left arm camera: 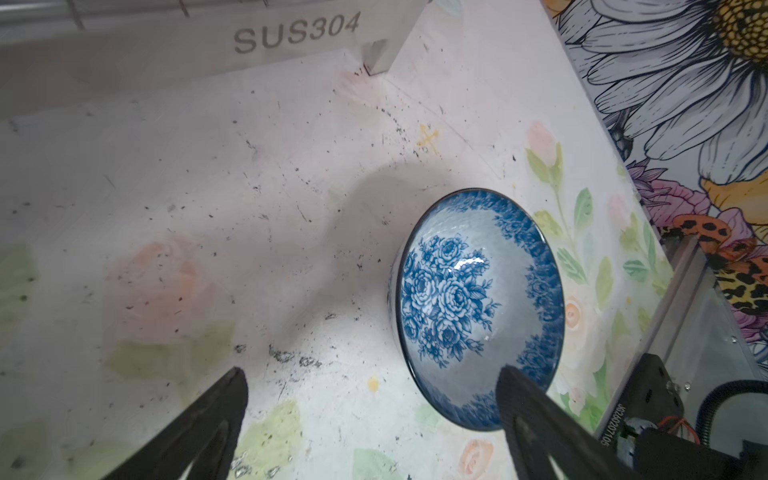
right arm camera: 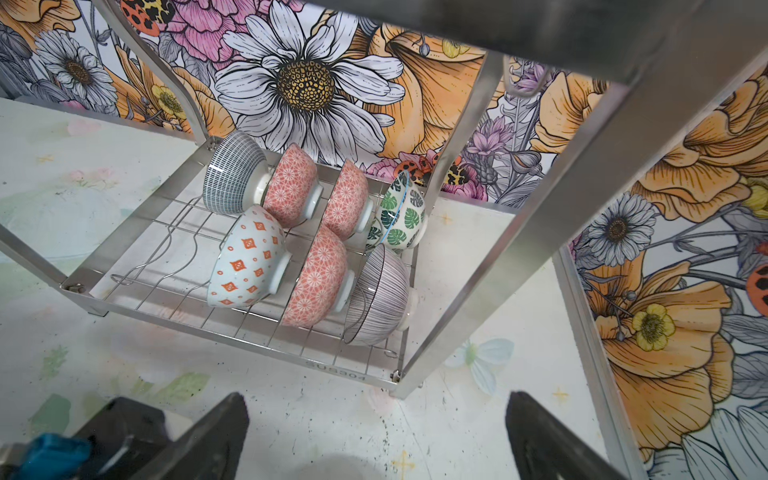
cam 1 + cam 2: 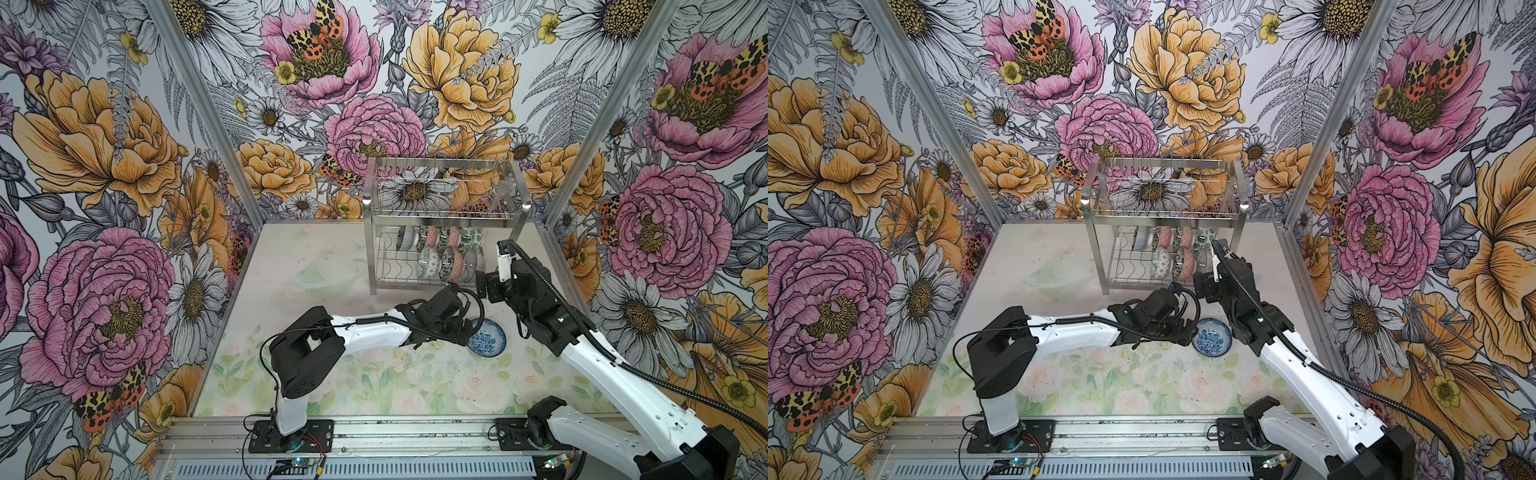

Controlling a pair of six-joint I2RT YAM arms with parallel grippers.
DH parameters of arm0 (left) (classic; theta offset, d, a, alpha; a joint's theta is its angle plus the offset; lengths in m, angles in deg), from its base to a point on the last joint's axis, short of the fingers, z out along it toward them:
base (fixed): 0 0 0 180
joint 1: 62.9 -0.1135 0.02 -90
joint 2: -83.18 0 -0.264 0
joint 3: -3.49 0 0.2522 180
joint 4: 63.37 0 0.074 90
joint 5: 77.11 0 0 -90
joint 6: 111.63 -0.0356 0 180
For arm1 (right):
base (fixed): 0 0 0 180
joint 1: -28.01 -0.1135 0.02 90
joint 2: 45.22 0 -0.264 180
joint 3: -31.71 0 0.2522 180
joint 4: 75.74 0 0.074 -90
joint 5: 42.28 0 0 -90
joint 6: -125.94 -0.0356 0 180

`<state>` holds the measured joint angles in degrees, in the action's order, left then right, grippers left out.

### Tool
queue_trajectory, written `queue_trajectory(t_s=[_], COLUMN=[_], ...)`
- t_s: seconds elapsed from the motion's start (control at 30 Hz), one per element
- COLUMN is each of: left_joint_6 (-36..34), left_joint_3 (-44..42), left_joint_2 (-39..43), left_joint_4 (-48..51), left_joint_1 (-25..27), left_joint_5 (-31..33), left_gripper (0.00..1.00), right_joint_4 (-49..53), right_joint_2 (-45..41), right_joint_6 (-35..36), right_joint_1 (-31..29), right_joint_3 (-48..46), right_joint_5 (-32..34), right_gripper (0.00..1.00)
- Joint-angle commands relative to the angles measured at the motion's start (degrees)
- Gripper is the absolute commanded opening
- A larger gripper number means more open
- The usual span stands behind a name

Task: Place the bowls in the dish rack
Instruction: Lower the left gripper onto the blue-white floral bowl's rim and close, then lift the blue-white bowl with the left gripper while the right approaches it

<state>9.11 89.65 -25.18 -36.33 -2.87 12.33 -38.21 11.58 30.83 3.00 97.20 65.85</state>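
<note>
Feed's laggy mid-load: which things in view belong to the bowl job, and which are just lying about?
Job:
blue floral bowl, not yet racked
dish rack
patterned bowls on its lower shelf
left pincer
right pincer

Lying about:
nothing; the faint pale-green bowl shape, left of the rack in both top views, is just table print

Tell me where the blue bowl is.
In both top views the blue bowl sits on the table right of centre, in front of the rack, just ahead of the left gripper.

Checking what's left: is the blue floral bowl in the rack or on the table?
Out: the blue floral bowl sits on the table, outside the dish rack.
</note>
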Motion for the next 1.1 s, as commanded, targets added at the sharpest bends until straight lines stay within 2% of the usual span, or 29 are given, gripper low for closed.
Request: queue_trajectory(t_s=[0.0, 0.23, 0.5, 0.93, 1.07], left_joint_6=[0.37, 0.61, 0.56, 1.06, 0.98], left_joint_3=[3.15, 7.48, 10.43, 12.05, 12.43], left_joint_2=[-2.0, -6.71, -9.65, -12.1, -12.44], left_joint_4=[1.64, 2.34, 3.06, 3.05, 3.0], left_joint_1=[0.5, 0.74, 0.75, 0.79, 0.79], left_joint_5=[-1.2, -2.61, -3.44, -4.5, -4.72], left_gripper=[0.91, 0.83, 0.63, 0.4, 0.3], right_joint_4=[-0.17, -0.48, -0.79, -0.96, -0.93], right_joint_2=[-0.1, -0.28, -0.55, -1.24, -1.4], right_joint_6=[-0.36, -0.61, -0.62, -0.53, -0.54], right_joint_1=[0.39, 0.73, 1.19, 2.34, 2.55], right_joint_3=[2.29, 1.91, 1.63, 1.33, 1.08], right_joint_5=[-1.25, -1.78, -2.39, -2.97, -3.07], right_gripper=[0.99, 0.99, 0.98, 0.98, 0.98])
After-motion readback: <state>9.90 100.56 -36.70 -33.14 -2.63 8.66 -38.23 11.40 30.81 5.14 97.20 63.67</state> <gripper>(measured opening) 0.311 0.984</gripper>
